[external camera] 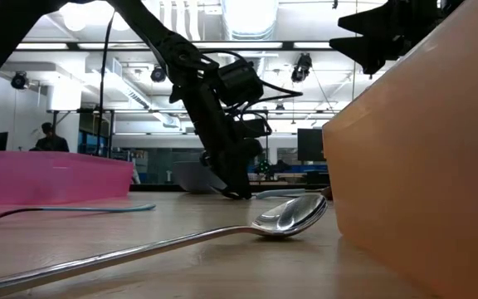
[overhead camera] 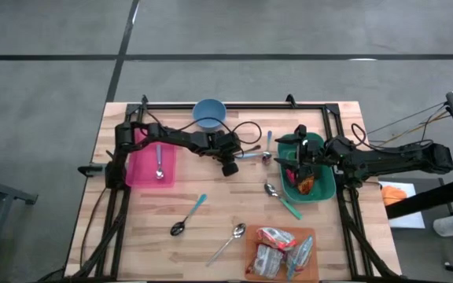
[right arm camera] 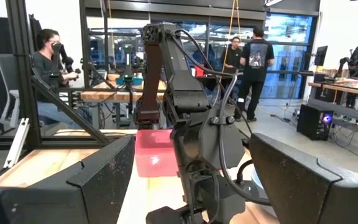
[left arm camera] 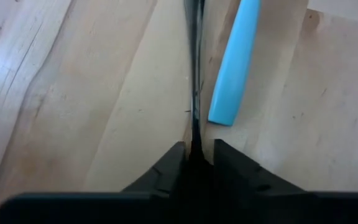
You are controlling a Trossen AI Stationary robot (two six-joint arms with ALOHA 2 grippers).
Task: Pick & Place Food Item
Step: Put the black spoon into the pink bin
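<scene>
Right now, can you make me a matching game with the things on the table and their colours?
Things:
1. bowl
2. tray with a spoon in it
3. bin under the right pincer
4. tray with the snack packets

Colours:
A. green
B. orange
C. blue
D. pink

Pairs: 1-C, 2-D, 3-A, 4-B

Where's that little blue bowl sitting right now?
In the high view the blue bowl sits at the table's far edge, near the middle, just beyond the left gripper and to the right of the pink tray.
</scene>
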